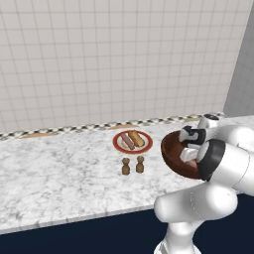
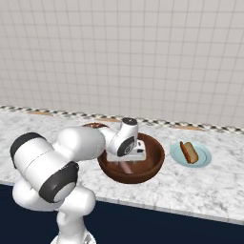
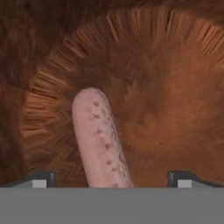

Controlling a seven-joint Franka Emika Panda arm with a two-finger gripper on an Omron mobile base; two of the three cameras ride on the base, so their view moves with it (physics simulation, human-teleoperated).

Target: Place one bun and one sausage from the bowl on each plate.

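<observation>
where wood-grained bowl (image 3: pixel 175 87) curves, smooth speckled pink sausage (image 3: pixel 98 140) lies rounded.

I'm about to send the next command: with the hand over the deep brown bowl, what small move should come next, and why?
Probably lower the open gripper straight down and close on the pale pink sausage left in the dark reddish-brown bowl. It lies between the spread fingertips. The teal-rimmed plate seems to hold a bun with a sausage in it; the red-rimmed plate has both too.
</observation>
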